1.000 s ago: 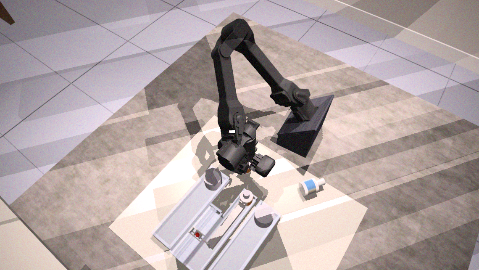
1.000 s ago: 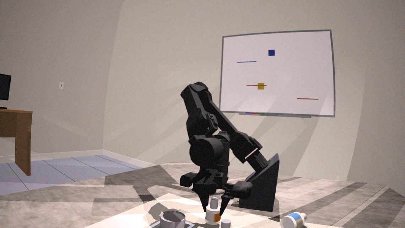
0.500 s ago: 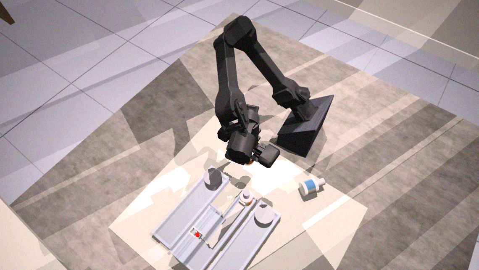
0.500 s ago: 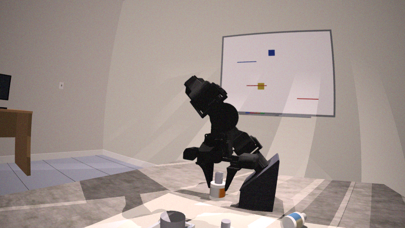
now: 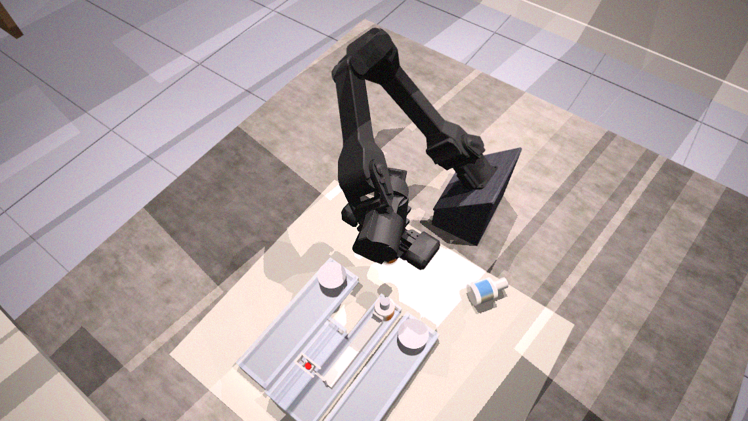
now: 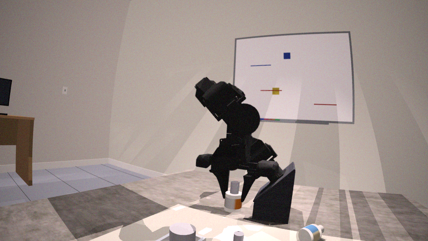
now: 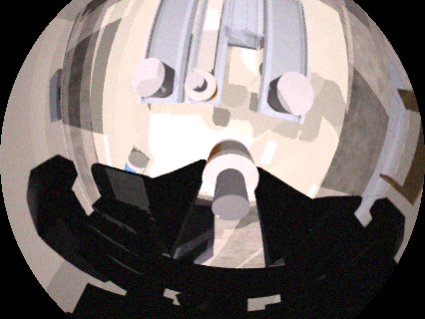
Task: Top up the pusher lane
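My gripper [image 6: 233,198] [image 7: 229,167] is shut on a white jar with an orange label [image 6: 232,204] [image 7: 230,160], and holds it upright, neck up, above the mat. In the top view the arm hides nearly all of it. A matching orange-label jar [image 5: 384,310] [image 7: 201,86] stands upright at the front end of the narrow lane [image 5: 365,335] [image 7: 210,31]; its neck also shows at the bottom of the exterior view. The held jar is in front of that end, outside the lane. The pusher plate behind the lane jar is hard to make out.
A blue-label jar [image 5: 483,291] [image 6: 310,233] lies on its side to the right. Pale cylinders [image 5: 331,275] [image 5: 413,333] stand at the front ends of the two outer lanes [image 5: 292,329] [image 5: 388,377]. A red dot [image 5: 308,366] marks a small bracket. The arm's dark pedestal [image 5: 463,216] stands behind.
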